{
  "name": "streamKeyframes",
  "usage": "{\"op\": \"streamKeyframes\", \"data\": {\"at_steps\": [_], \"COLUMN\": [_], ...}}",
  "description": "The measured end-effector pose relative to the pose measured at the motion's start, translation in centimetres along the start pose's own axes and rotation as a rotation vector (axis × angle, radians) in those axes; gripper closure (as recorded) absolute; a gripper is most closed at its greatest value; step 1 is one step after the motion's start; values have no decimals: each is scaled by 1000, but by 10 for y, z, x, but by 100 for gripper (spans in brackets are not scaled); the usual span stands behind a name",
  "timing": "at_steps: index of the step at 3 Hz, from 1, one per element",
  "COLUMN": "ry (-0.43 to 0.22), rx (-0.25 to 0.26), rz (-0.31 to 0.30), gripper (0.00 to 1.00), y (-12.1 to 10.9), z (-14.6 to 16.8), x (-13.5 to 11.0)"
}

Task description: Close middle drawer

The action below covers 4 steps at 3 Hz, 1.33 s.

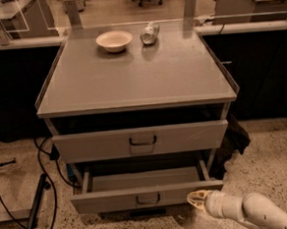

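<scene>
The middle drawer (139, 199) is a shallow grey tray pulled far out of the grey cabinet (136, 77). It has a plain flat front with a small dark pull in the centre. My gripper (196, 200) comes in from the lower right on a pale arm (254, 212). Its tip is at the right end of the drawer's front, left of the front right corner. Whether it touches the front I cannot tell. The lowest drawer is hidden under the open one.
The taller top drawer (184, 137) stands slightly out above. A white bowl (113, 39) and a lying can (149, 33) are on the cabinet top. Cables (43, 158) and a dark bar (34, 212) lie on the floor at left. A dark bag (234, 139) is right of the cabinet.
</scene>
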<state>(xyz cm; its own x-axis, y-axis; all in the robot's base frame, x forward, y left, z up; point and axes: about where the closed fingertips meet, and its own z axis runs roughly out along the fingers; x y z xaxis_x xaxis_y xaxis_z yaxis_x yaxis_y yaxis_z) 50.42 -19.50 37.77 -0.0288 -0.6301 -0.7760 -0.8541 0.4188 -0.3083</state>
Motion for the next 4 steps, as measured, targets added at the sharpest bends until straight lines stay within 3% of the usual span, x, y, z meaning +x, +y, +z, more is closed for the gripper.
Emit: {"op": "streamKeyframes", "data": {"at_steps": [4], "ry": [-6], "rx": [17], "rz": [-12], "gripper": [100], "y": [-72], "z": [74], "x": [-17]}}
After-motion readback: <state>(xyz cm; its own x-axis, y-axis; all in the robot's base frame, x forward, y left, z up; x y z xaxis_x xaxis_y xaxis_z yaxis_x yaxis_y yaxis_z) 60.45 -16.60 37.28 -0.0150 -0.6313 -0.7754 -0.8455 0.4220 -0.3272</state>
